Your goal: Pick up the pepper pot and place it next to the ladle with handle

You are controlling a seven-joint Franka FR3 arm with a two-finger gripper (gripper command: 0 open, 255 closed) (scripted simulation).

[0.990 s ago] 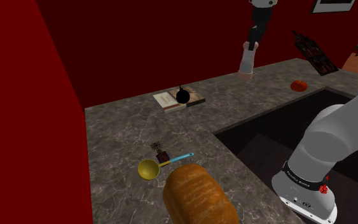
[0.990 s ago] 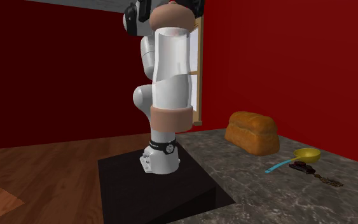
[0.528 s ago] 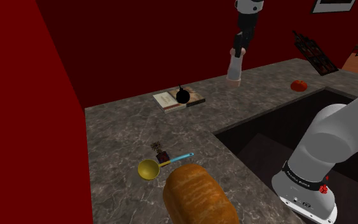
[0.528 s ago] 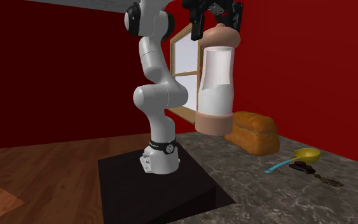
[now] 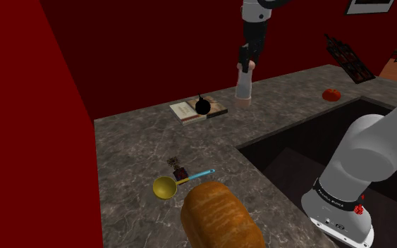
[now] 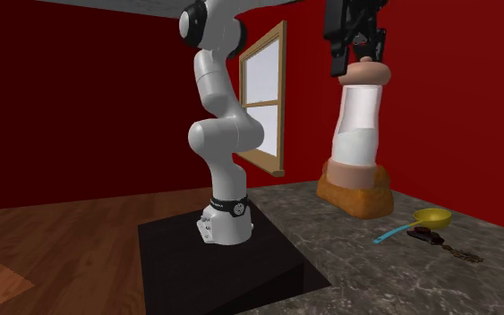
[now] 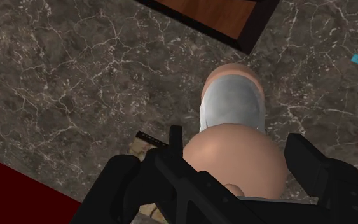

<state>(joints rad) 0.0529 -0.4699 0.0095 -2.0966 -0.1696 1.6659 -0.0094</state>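
I am working in a home kitchen: a dark, veined stone countertop (image 5: pixel 140 134) wraps around my stand, and on it lie a loaf of bread (image 5: pixel 218 218), a yellow ladle (image 5: pixel 165 187) with a blue handle, a tomato (image 5: pixel 331 94) and a couple of books (image 5: pixel 190 110). The pepper pot (image 6: pixel 359 134) I hold belongs to the same sort of room. Red walls (image 5: pixel 154 49), a wood-framed window (image 6: pixel 263 98), a framed picture (image 5: pixel 369 5) and a wooden floor (image 6: pixel 62 233) make it a house.
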